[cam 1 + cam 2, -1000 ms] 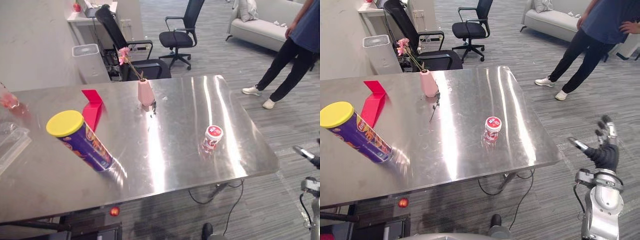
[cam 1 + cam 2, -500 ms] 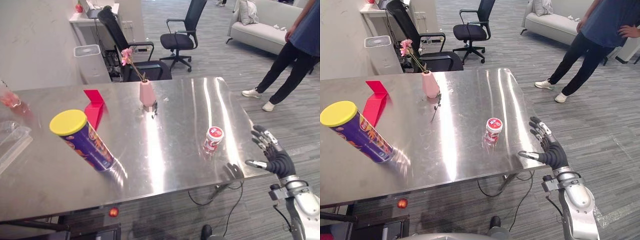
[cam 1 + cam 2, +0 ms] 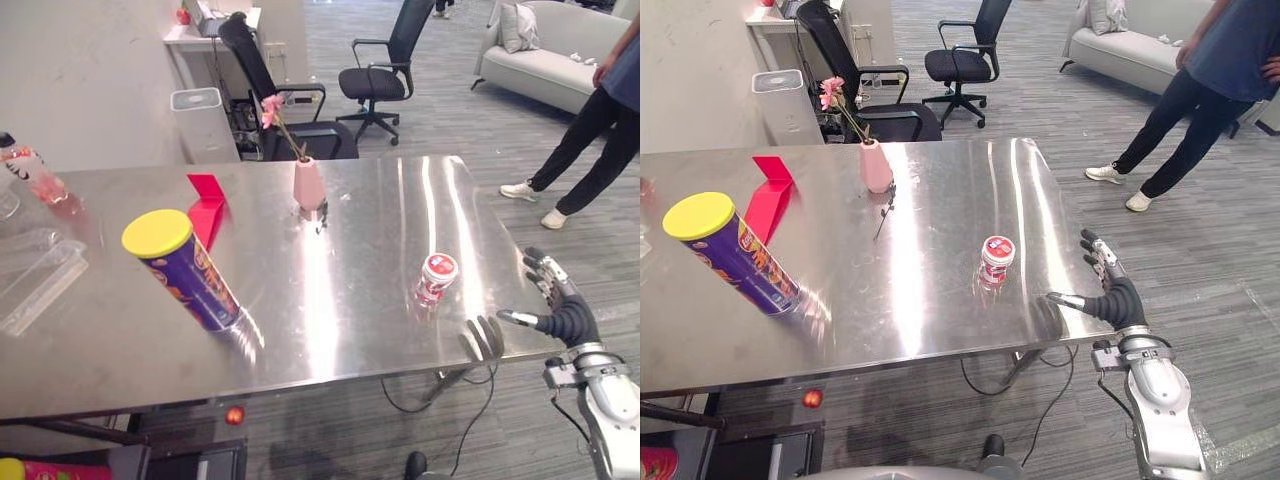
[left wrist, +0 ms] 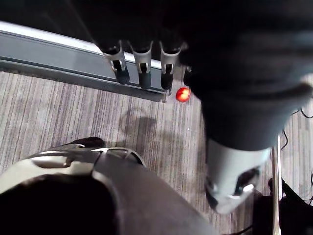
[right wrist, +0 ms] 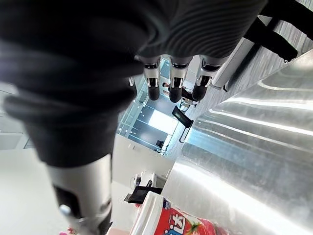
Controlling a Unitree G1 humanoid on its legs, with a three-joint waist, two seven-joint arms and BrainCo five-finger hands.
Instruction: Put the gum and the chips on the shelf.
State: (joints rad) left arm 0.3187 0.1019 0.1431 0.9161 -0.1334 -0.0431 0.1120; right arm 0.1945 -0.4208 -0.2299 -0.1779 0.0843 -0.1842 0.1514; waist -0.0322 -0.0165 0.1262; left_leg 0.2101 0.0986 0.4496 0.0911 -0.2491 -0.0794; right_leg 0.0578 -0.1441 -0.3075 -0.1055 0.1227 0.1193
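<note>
1. My left hand (image 4: 142, 68) hangs relaxed and empty above the floor.
2. One chips can (image 3: 180, 268), purple with a yellow lid, is centre left on the steel table (image 3: 330, 340).
3. One gum tub (image 3: 437, 278), white with a red lid, is centre right.
4. My right hand (image 3: 566, 318) is at lower right, fingers spread, empty.
5. Behind are two chairs (image 3: 372, 80) and one person (image 3: 600, 110).

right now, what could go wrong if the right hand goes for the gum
1. The gum is small and stands near the table's right edge. The open right hand, off that edge and not touching it, could knock it to the floor instead of gripping it.
2. The chips can is tall and narrow, so a clumsy grasp might topple it.
</note>
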